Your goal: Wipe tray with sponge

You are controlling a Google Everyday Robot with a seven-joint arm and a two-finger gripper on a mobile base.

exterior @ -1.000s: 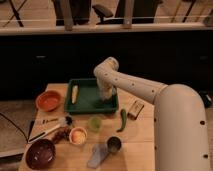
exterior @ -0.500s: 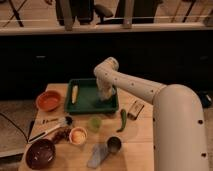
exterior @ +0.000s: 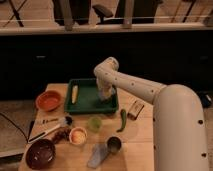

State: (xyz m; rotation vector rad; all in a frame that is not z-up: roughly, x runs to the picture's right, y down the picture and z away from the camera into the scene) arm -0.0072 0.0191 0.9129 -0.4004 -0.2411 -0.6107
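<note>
The dark green tray (exterior: pixel 85 106) sits at the back middle of the wooden table. My gripper (exterior: pixel 104 95) reaches down over the tray's right half, close to its right rim. The gripper is shut above the tray floor, with no block between its fingers. The arm (exterior: pixel 135 87) comes in from the right and hides part of the tray's far right corner.
A yellow corn cob (exterior: pixel 74 93) lies in the tray's left side. Around the tray stand an orange bowl (exterior: pixel 48 100), a green cup (exterior: pixel 94 122), a green pepper (exterior: pixel 122 120), a snack bar (exterior: pixel 135 109), a metal cup (exterior: pixel 114 145), a grey-blue oblong piece (exterior: pixel 97 156) and a dark bowl (exterior: pixel 41 153).
</note>
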